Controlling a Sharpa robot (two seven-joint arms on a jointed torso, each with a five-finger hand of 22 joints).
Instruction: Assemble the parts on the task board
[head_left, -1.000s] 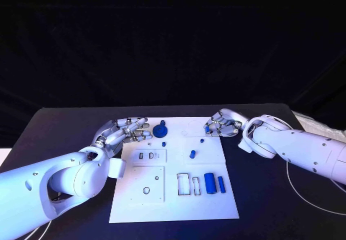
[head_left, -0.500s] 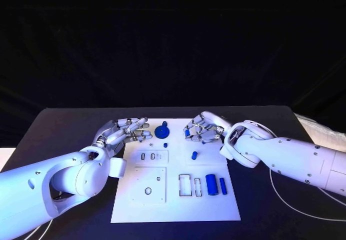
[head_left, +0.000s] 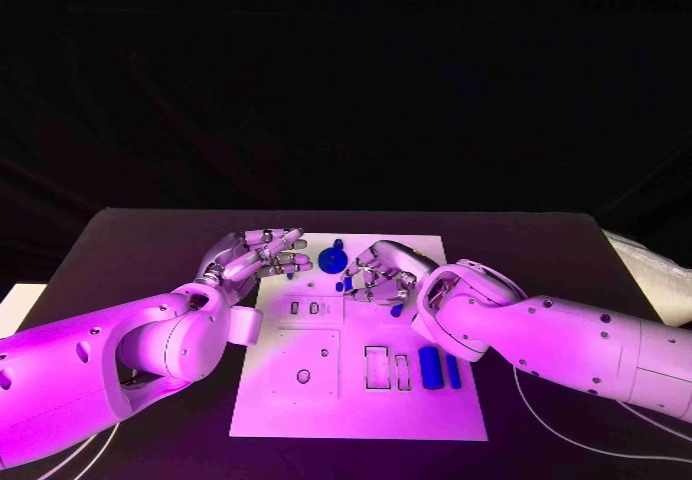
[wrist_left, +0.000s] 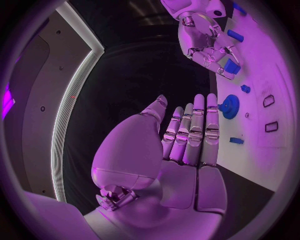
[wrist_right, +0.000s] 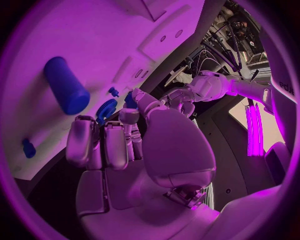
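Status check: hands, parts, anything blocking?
Left hand open, at board's edge. Right hand over task board, grip unclear. Blue gear between them. Nothing blocking.

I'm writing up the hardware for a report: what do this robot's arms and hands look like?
Both arms are smooth, rounded white shells with small dark screw dots and bulbous joints. The left hand and right hand have segmented fingers with silver metal joints; the wrist views show broad, smooth palm plates. A thin white cable trails on the table beside the right arm.
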